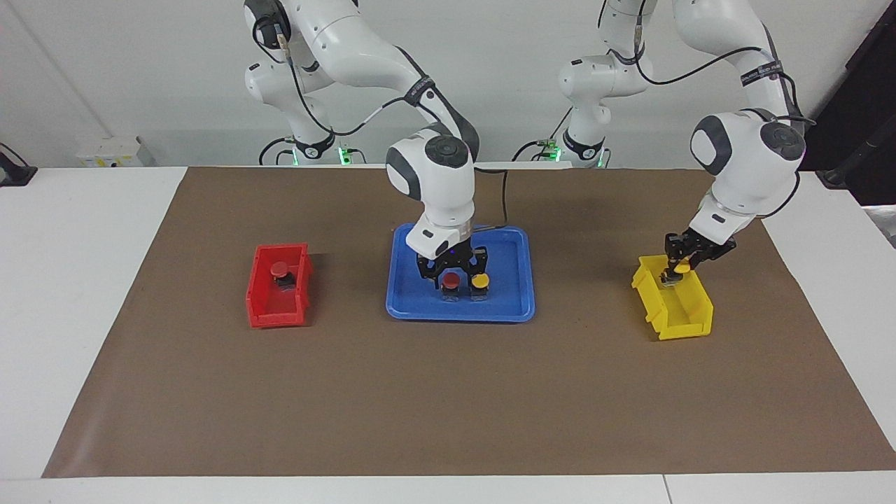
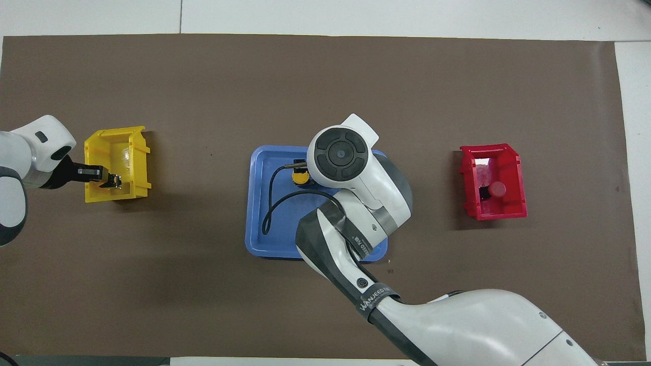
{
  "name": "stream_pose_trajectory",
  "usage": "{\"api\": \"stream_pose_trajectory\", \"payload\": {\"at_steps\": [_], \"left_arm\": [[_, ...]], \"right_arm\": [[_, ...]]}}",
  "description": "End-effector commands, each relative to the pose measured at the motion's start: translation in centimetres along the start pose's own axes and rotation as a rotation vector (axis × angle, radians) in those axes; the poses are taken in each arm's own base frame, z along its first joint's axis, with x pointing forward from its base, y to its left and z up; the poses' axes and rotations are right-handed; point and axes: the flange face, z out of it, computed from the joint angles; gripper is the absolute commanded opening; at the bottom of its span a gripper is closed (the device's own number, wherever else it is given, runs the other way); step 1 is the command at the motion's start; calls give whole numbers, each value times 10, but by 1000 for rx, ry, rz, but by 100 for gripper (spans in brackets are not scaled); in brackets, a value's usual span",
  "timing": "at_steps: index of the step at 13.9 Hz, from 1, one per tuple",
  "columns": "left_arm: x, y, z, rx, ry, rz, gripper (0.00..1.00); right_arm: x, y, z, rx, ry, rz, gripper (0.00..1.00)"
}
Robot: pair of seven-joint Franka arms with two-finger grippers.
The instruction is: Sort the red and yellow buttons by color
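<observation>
My left gripper (image 1: 676, 268) is shut on a yellow button (image 1: 683, 266) and holds it over the end of the yellow bin (image 1: 689, 315) nearest the robots; the gripper also shows in the overhead view (image 2: 113, 181). My right gripper (image 1: 453, 271) is open, low over the blue tray (image 1: 504, 308), with its fingers on either side of a red button (image 1: 451, 282). A second yellow button (image 1: 479, 282) stands right beside that red one, and it also shows in the overhead view (image 2: 300, 178). Another red button (image 1: 280, 270) lies in the red bin (image 1: 269, 311).
The red bin (image 2: 508, 208) stands toward the right arm's end of the brown mat, the yellow bin (image 2: 132, 137) toward the left arm's end, the blue tray (image 2: 259, 223) between them. A black cable (image 2: 269, 208) from the right wrist hangs over the tray.
</observation>
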Motion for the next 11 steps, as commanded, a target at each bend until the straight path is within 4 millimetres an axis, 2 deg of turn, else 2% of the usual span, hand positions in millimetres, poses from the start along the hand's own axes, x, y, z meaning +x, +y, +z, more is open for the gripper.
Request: {"api": "stream_pose_trajectory", "payload": {"at_steps": [1,5,6,8,10,11], "left_arm": [[-5,2,12,-8,25,10,2],[-5,4,18,-7,40,13,4],[-5,5,19,-7,40,15,14],[-5,5,20,-7,37,16,40],[-5,6,20,-8,32,18,47],[-6,6,20,-8,29,19,48]], "right_arm": [[-8,4,2,-15,10,4,70],[-12,6,4,-20,2,3,54],[-12,6,3,-20,2,3,46],[-8,5,-2,-20,0,7,30],[8,14,-24,-38,-9,20,28],[23,27,-43,-54,-15,26,28]]}}
